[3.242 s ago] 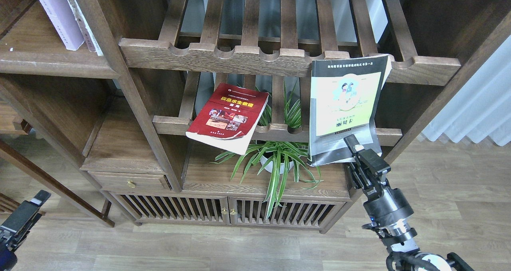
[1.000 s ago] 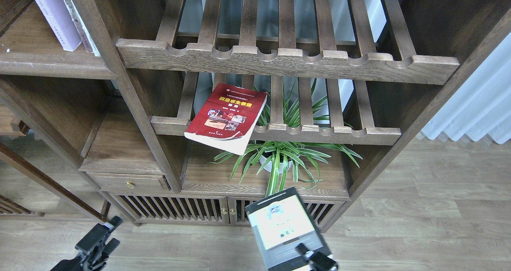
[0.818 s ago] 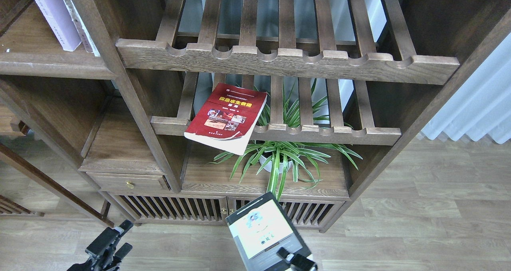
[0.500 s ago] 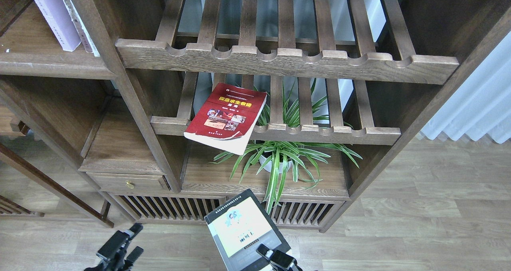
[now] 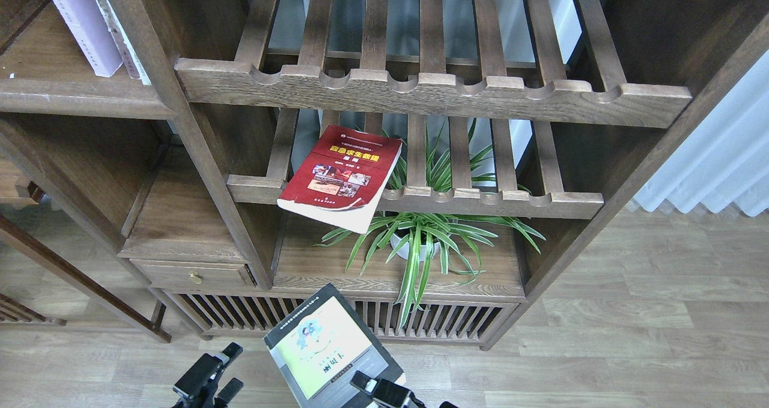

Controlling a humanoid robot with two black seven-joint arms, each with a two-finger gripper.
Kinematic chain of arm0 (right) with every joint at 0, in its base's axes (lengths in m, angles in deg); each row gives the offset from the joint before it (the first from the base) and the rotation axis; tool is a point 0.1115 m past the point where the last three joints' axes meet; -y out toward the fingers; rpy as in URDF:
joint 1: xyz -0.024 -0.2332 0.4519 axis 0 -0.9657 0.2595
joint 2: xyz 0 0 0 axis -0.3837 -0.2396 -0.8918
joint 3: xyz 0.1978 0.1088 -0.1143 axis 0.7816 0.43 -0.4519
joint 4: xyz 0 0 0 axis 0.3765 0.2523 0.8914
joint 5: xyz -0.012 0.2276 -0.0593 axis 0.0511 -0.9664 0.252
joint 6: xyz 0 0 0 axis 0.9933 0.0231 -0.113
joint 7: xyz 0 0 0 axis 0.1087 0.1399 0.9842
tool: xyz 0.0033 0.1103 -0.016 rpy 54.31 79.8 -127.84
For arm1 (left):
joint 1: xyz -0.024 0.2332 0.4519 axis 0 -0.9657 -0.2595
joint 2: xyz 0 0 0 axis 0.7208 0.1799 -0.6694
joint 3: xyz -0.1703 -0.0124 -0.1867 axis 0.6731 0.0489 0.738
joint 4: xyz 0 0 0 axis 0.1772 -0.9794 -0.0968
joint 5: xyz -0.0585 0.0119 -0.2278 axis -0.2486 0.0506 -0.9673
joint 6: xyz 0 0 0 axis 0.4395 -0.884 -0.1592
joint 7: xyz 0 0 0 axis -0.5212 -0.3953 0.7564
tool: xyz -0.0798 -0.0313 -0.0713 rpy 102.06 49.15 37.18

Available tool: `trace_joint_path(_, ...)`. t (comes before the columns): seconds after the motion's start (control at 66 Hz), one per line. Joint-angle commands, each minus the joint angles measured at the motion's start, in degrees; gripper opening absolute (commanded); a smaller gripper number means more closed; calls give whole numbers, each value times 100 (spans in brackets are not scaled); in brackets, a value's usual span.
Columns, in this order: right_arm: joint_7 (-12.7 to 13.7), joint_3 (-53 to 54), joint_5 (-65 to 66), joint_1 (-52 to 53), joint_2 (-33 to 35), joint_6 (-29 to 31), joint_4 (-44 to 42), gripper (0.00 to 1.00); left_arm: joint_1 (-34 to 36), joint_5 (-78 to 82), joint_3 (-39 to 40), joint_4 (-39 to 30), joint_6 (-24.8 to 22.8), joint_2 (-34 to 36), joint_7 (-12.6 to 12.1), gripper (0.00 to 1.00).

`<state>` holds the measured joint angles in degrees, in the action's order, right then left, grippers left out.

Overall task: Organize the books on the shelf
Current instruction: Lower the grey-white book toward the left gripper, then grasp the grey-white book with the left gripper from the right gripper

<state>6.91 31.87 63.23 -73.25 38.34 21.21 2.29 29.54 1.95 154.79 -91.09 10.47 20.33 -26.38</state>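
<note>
One cartoon book (image 5: 327,348) in right pincer (image 5: 375,390)

The bookcase (image 5: 198,155) is dark brown wood with rough grain lines, and it looks dull, not shiny. Above the plant (image 5: 420,240) the slatted racks (image 5: 432,89) are the same wood. The red book (image 5: 342,176) has a shiny paper cover. Its page edges are plain pale paper. Below the plant, the black-bordered book (image 5: 327,351) has a smooth paper cover with a soft shine. The floor (image 5: 631,336) looks like smooth wood planks. The small drawer knob (image 5: 193,277) is shiny yellow metal.
</note>
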Motion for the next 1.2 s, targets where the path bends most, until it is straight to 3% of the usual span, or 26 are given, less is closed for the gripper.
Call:
trace_joint_path(0.0, 36, -19, 55, -34, -81, -1, 12, 10, 107, 25, -130, 26, 0, -151, 1, 99)
trace_joint_path(0.258, 168, -36, 204, -192, -213, -1, 21, 10, 256, 43, -297, 26, 0, -459, 1, 95)
trace_joint_path(0.545, 203, 52, 195, -245, -204, -1, 12, 11, 274, 69, -446, 26, 0, -486, -16, 61)
trace_joint_path(0.636, 203, 69, 169, -236, -178, -1, 12, 11, 239, 122, -499, 35, 0, -433, -34, 63)
trace_joint_path(0.833, 203, 157, 160, -219, -116, -1, 21, 11, 160, 96, -420, 105, 0, -169, -8, 89)
trace_joint_path(0.909, 203, 166, 160, -219, -116, -1, 30, 11, 133, 87, -376, 114, 0, -20, 1, 94)
trace_joint_path(1.182, 212, 157, 186, -245, -169, -1, 30, 10, 142, 43, -350, 123, 0, 121, 19, 97)
